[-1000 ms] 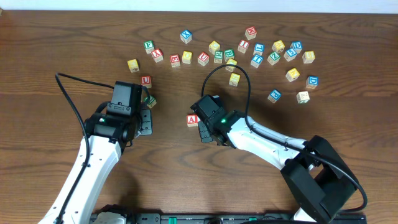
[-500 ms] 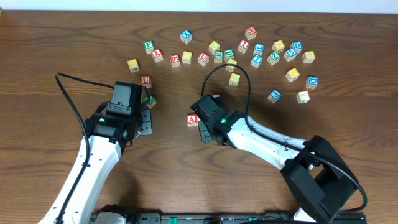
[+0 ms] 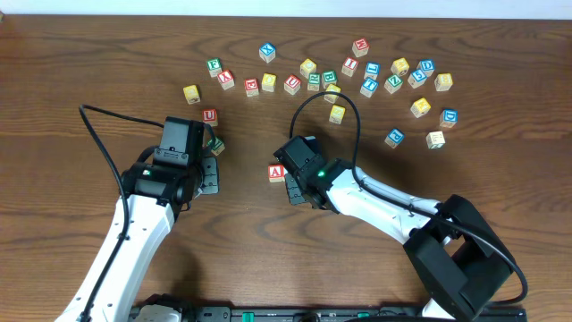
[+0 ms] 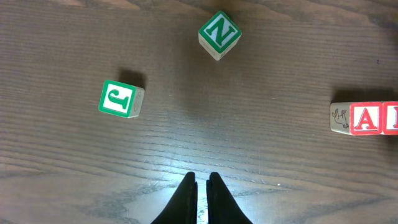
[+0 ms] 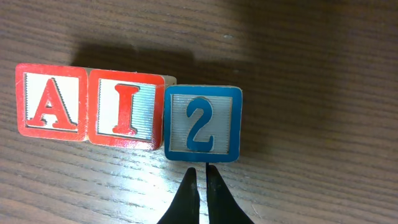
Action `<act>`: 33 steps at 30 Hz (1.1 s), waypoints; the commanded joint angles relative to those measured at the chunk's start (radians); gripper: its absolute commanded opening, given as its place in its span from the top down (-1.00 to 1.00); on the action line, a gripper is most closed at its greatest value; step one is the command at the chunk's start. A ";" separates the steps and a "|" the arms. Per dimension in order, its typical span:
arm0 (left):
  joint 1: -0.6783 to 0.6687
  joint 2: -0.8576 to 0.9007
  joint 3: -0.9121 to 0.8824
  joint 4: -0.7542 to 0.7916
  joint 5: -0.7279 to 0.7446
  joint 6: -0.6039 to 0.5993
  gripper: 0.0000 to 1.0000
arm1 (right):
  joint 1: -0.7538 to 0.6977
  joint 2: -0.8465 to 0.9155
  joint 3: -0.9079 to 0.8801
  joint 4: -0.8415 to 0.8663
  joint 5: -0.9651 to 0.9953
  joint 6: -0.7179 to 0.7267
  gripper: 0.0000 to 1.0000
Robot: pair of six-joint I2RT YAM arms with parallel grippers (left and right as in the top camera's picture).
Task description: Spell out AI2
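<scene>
In the right wrist view three cubes lie side by side in a row on the wooden table: the red A [image 5: 51,102], the red I [image 5: 126,110] and the blue 2 [image 5: 202,123], the 2 sitting slightly lower than the others. My right gripper [image 5: 201,169] is shut and empty, its tips just below the 2 cube. From overhead only the A cube [image 3: 277,173] shows; the right wrist covers the I and the 2. My left gripper [image 4: 200,177] is shut on nothing, over bare table left of the row, with the A cube [image 4: 365,118] at that view's right edge.
A green J cube [image 4: 119,98] and a green N cube [image 4: 219,34] lie ahead of the left gripper. Several loose letter cubes [image 3: 357,76] are scattered across the back of the table, and a red U cube [image 3: 209,115] sits near the left wrist.
</scene>
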 commanded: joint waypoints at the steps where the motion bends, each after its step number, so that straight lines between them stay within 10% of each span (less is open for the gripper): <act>1: 0.005 0.005 0.026 -0.001 -0.016 0.002 0.85 | 0.002 0.003 -0.005 0.001 0.023 -0.006 0.97; 33: 0.005 0.005 0.026 -0.001 -0.016 0.002 0.85 | 0.004 0.004 -0.006 0.021 0.023 -0.006 0.97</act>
